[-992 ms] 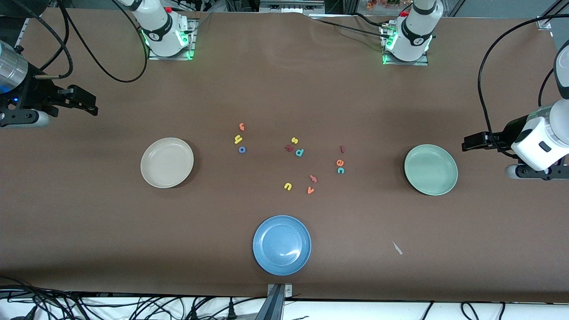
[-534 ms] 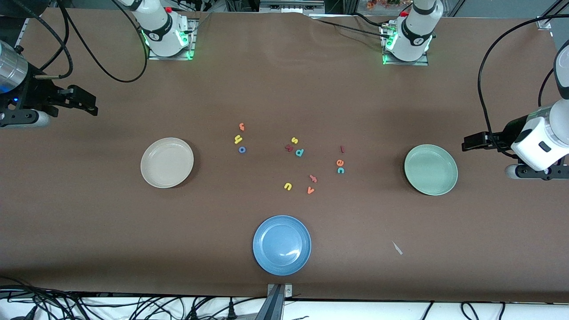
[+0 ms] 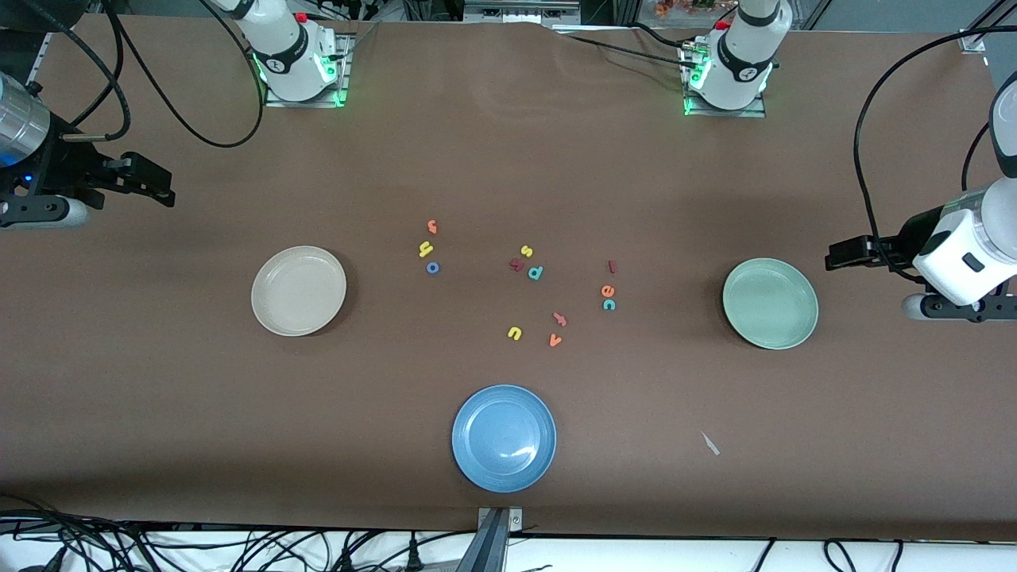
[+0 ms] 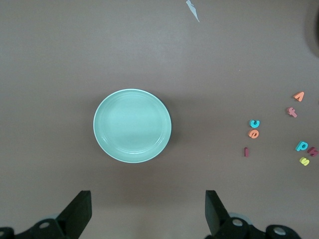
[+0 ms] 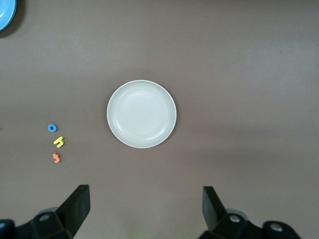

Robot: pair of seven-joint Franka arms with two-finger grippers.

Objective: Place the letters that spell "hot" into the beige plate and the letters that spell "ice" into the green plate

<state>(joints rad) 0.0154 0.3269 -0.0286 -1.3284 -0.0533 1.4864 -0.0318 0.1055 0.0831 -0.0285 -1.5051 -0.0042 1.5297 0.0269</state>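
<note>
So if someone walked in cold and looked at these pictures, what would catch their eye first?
Probably the scatter of tiny colored letters at the middle of the brown table, ringed by three bare plates: the beige plate toward the right arm's end, the green plate toward the left arm's end, and a blue plate nearest the front camera. The right gripper and left gripper wait open at the table's ends.

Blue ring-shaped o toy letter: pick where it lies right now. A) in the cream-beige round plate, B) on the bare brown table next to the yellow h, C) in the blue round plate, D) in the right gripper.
B: the blue ring-shaped o lies on the brown table just nearer the front camera than the yellow h, apart from every plate.
</note>
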